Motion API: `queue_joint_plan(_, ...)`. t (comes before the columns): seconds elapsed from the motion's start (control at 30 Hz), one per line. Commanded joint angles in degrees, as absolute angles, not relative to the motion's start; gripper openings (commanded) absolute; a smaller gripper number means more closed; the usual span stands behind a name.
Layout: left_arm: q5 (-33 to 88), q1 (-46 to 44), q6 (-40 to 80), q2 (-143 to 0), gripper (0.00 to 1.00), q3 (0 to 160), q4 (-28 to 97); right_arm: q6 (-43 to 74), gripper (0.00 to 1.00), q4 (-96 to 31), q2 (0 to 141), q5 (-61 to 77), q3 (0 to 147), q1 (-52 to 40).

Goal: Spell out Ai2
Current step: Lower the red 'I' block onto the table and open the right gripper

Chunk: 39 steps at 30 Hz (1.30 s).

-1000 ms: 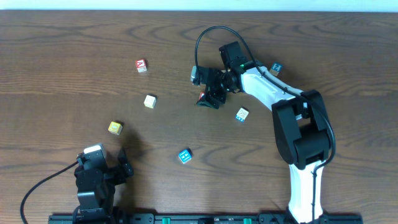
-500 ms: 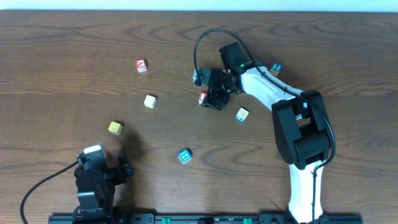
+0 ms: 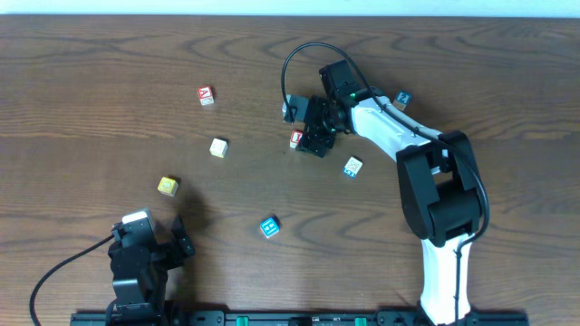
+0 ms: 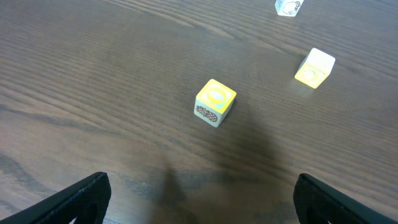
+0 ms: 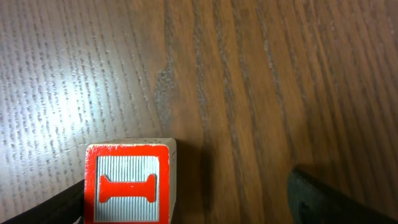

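The right gripper (image 5: 186,196) stood spread low over the table (image 3: 109,54); the I block (image 5: 127,183) sat between its fingers, hard against one finger (image 5: 56,204) and well apart from the other; seen from overhead it lay near mid-table, right of the A block (image 3: 206,95); the left gripper (image 4: 199,196) hung spread and empty, a yellow block (image 4: 215,102) ahead of it.

Dark wood-grain table (image 3: 100,63), softly lit.

Bright and even from above — soft shadows only. Pale glare on the bench (image 5: 56,81) in the right wrist view; a little blurred there, sharp overhead.
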<state>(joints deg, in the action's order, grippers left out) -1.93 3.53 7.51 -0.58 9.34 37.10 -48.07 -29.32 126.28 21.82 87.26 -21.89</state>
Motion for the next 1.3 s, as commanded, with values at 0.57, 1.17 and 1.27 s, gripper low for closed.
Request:
queue_joint_plan(0.57,-3.0,3.3,7.7,-0.4,0.95,9.0,37.3,-47.6,0.66,-29.9,126.2,18.9,88.0,-21.7)
queue_joint_plan(1.17,-3.0,3.3,7.7,-0.4,0.95,9.0,37.3,-47.5,0.81,-29.3,119.5,21.9,88.0,-21.8)
queue_joint_plan(1.27,-3.0,3.3,7.7,-0.4,0.95,9.0,37.3,-47.5,0.69,-31.1,116.0,21.9,88.0,-22.3)
